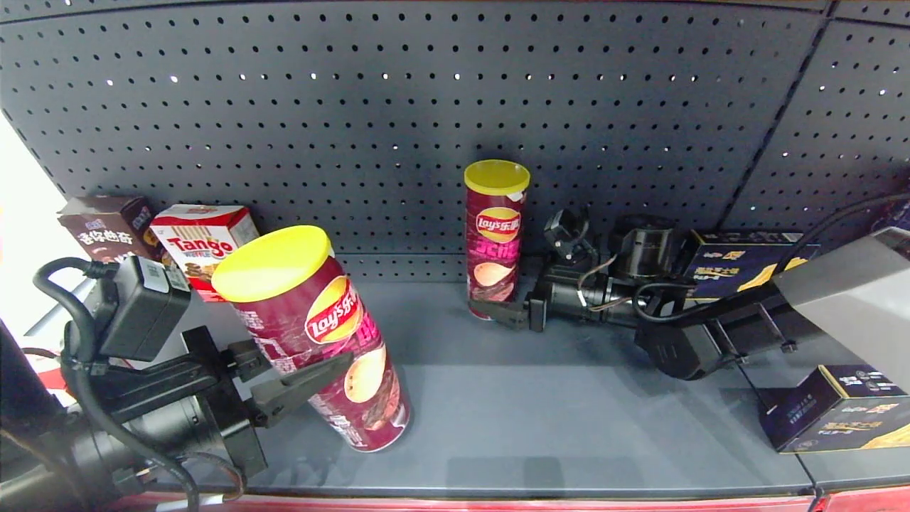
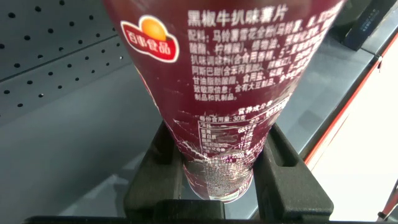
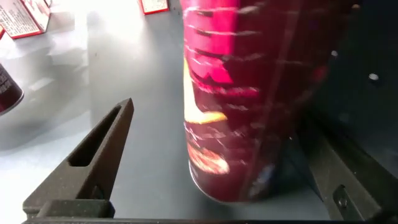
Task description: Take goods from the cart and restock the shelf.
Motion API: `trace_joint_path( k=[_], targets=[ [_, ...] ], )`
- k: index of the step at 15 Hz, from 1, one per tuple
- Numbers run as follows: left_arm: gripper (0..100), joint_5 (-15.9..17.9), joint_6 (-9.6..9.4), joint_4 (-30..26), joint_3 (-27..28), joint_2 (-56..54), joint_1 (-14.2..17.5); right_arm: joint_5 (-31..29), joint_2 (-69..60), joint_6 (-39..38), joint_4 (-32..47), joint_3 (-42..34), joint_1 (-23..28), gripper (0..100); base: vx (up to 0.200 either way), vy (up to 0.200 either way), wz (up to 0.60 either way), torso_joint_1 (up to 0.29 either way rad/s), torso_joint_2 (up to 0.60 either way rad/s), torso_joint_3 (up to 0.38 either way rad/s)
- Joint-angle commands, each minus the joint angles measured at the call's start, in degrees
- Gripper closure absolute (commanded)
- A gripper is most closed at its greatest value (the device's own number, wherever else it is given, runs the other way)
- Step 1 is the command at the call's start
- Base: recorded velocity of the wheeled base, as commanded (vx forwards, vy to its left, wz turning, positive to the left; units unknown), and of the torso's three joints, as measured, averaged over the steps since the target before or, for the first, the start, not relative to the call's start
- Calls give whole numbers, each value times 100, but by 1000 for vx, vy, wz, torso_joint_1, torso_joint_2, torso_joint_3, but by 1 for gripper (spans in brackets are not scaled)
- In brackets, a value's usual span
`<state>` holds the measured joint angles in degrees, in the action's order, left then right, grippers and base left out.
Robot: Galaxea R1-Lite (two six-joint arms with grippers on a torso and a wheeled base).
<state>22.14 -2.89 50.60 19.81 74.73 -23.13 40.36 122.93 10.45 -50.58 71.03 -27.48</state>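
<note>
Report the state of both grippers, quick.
Left gripper: shut on the tilted chips can.
Right gripper: open, straddling the upright chips can, with one finger clearly apart from it.

A round red-and-yellow logo marked the near chip can and the far can at one o'clock from it. White Chinese print with a table covered the near chip can's back. The wafer box at eleven o'clock bore red lettering.
</note>
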Motion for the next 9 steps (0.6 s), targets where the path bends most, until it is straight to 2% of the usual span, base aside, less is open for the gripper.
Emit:
trace_joint_path(
  k=[1, 4, 5, 9],
  targets=[
    [100, 1, -1, 2, -12, -2, 1, -2, 91, 1, 4, 60, -30, 0, 0, 0, 0, 0, 0, 0],
    [100, -8, -1, 2, -30, -11, 1, -2, 135, 1, 4, 112, -38, 0, 0, 0, 0, 0, 0, 0],
    [100, -8, -1, 2, -30, -11, 1, -2, 135, 1, 4, 112, -38, 100, 0, 0, 0, 0, 0, 0],
    [100, 1, -1, 11, -30, -2, 1, -2, 82, 1, -5, 24, -30, 100, 0, 0, 0, 0, 0, 0]
  ],
)
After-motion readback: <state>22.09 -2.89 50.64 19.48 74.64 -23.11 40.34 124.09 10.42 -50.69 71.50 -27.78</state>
